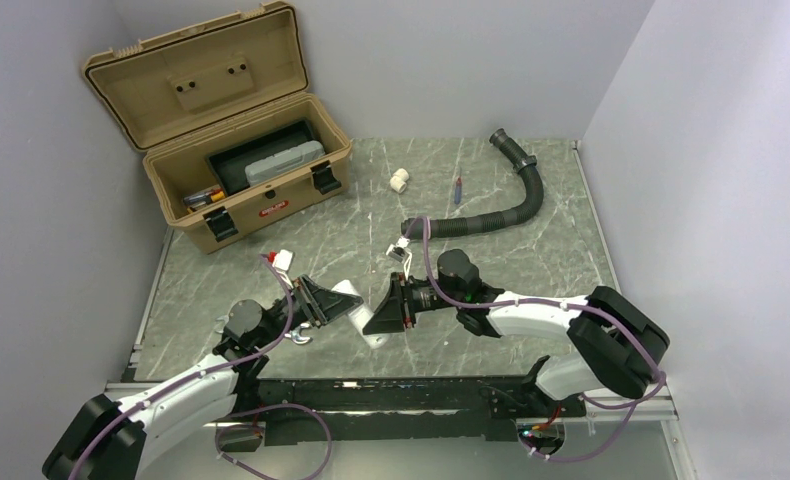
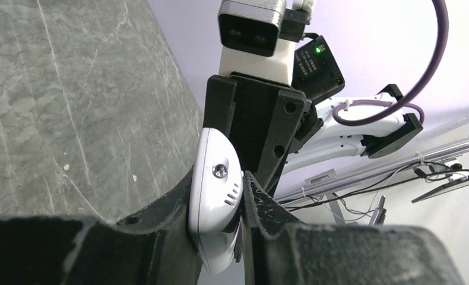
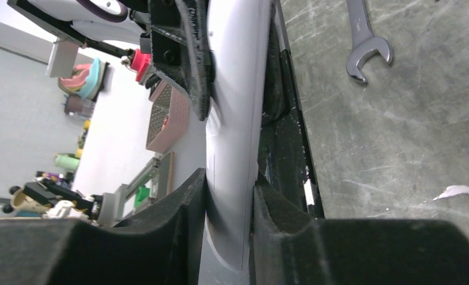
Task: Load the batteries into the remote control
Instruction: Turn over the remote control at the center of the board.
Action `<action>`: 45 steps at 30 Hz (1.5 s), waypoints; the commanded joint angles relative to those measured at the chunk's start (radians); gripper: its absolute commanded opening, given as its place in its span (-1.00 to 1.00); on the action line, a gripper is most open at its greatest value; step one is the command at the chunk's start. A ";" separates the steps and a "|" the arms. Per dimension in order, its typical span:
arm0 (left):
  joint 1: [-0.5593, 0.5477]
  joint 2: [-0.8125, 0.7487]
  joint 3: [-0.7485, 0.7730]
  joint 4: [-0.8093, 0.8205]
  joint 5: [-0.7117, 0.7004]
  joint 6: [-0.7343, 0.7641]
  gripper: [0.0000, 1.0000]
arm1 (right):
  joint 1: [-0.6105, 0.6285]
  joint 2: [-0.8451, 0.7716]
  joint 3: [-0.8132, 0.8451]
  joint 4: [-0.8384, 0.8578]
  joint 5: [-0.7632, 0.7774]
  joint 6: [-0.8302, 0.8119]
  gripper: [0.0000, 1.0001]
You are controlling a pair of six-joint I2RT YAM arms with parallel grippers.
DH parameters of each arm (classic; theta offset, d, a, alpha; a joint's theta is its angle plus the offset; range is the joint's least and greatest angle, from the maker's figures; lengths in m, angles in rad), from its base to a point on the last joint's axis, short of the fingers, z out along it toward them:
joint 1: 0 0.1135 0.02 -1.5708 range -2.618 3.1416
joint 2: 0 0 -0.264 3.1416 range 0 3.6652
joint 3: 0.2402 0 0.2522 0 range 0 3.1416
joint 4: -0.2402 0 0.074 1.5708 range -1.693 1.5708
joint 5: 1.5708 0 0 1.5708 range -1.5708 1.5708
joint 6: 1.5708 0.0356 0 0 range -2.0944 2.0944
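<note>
You've got the remote control (image 3: 235,89) held up off the table, left gripper (image 2: 217,196) and right gripper (image 3: 229,190) both clamped on it, so this looks like prep; next you need its battery bay exposed, and I can't spot the batteries.

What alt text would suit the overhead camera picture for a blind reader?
Two robot arms meet over a grey marbled table, the left gripper and right gripper both clamped on one small white plastic remote control. Behind stand an open tan plastic toolbox and a black corrugated hose.
</note>
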 commanded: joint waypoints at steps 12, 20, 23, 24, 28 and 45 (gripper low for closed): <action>-0.003 -0.018 0.046 -0.022 -0.019 0.012 -0.28 | 0.003 -0.003 0.008 0.097 -0.033 0.028 -1.00; -0.003 -0.022 0.050 -0.056 -0.017 0.022 0.66 | 0.003 -0.105 -0.008 0.040 0.041 -0.009 -1.00; -0.003 -0.034 0.049 -0.107 -0.035 0.025 0.98 | 0.004 -0.152 -0.003 -0.059 0.095 -0.050 -1.00; -0.003 -0.045 0.049 -0.143 -0.047 0.028 0.99 | 0.003 -0.176 0.007 -0.133 0.139 -0.089 -1.00; 0.000 -0.134 0.070 -0.376 -0.097 0.091 0.99 | 0.003 -0.294 0.090 -0.608 0.514 -0.246 -1.00; 0.006 -0.363 0.142 -0.836 -0.263 0.194 0.99 | 0.004 -0.260 0.191 -1.338 1.214 -0.161 -1.00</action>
